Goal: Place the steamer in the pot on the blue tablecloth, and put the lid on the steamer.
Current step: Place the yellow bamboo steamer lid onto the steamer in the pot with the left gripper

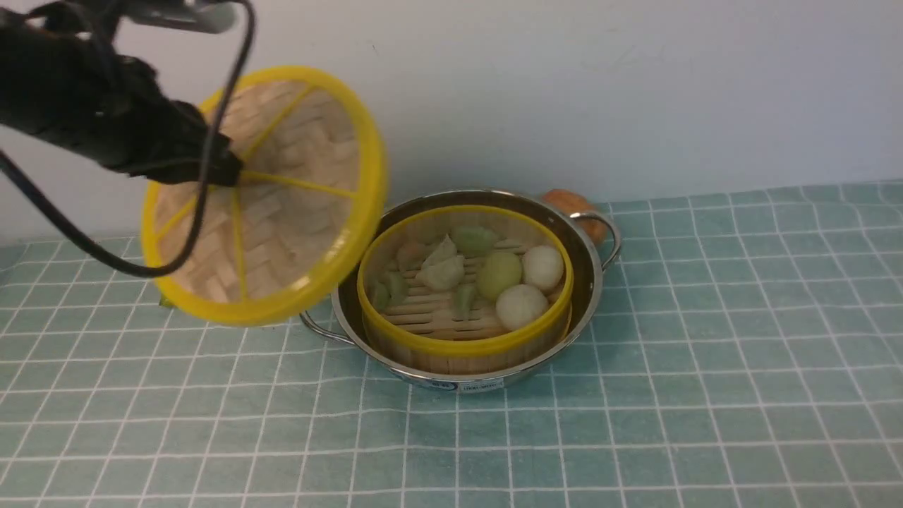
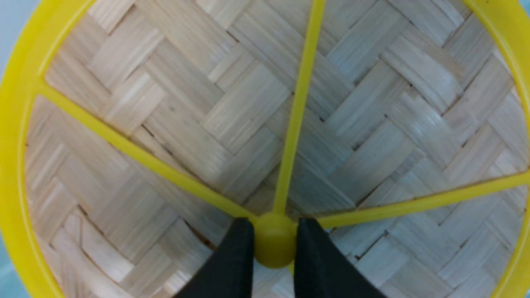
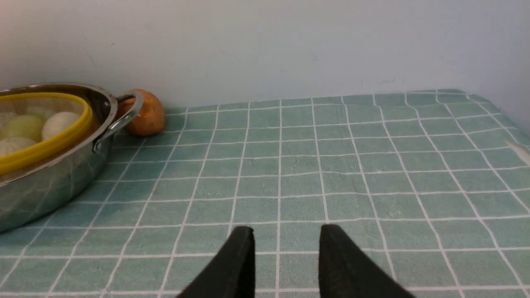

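Observation:
The steel pot stands on the blue tablecloth with the bamboo steamer inside it, holding buns and dumplings. The woven lid hangs tilted in the air just left of the pot, its face turned toward the camera. My left gripper is shut on the lid's yellow knob, one black finger on each side. The right gripper is open and empty low over the cloth, right of the pot; it does not show in the front view.
An orange-brown round thing lies against the wall behind the pot's right handle. A black cable loops down in front of the lid. The wall runs close behind the pot.

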`<act>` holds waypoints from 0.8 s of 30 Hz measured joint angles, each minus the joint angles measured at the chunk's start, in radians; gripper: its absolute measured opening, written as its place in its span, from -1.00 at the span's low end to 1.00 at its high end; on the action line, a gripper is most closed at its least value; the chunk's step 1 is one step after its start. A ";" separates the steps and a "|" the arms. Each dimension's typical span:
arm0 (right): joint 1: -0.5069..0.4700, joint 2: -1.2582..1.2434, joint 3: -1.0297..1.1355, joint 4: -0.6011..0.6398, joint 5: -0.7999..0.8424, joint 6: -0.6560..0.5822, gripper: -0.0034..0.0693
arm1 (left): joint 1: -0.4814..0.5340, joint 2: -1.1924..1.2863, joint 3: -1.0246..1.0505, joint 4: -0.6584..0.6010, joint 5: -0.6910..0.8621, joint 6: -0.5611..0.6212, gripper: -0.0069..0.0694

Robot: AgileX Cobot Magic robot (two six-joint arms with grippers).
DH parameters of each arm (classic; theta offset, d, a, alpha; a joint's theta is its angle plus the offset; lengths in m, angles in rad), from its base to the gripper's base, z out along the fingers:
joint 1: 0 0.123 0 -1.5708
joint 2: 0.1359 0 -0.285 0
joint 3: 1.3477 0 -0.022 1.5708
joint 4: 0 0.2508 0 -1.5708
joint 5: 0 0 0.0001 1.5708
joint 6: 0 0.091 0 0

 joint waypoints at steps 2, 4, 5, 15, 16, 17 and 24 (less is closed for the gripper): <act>0.000 0.000 0.000 0.000 0.000 0.000 -0.25 | -0.074 0.043 -0.039 0.051 0.001 0.018 -0.52; 0.000 0.000 0.000 0.000 0.000 0.000 -0.25 | -0.114 0.071 -0.067 0.084 0.001 0.028 -0.52; 0.000 0.000 0.000 0.000 0.000 0.000 -0.25 | -0.154 0.103 -0.105 0.117 -0.005 0.040 -0.52; 0.000 0.000 0.000 0.000 0.000 0.000 -0.25 | -0.318 0.288 -0.255 0.155 -0.060 0.159 -0.52; 0.000 0.000 0.000 0.000 0.000 0.000 -0.25 | -0.326 0.300 -0.256 0.161 -0.064 0.162 -0.52; 0.000 0.000 0.000 0.000 0.000 0.000 -0.25 | -0.333 0.310 -0.256 0.171 -0.064 0.162 -0.52; 0.000 0.000 0.000 0.000 0.000 0.000 -0.25 | -0.368 0.350 -0.256 0.284 -0.066 0.111 -0.52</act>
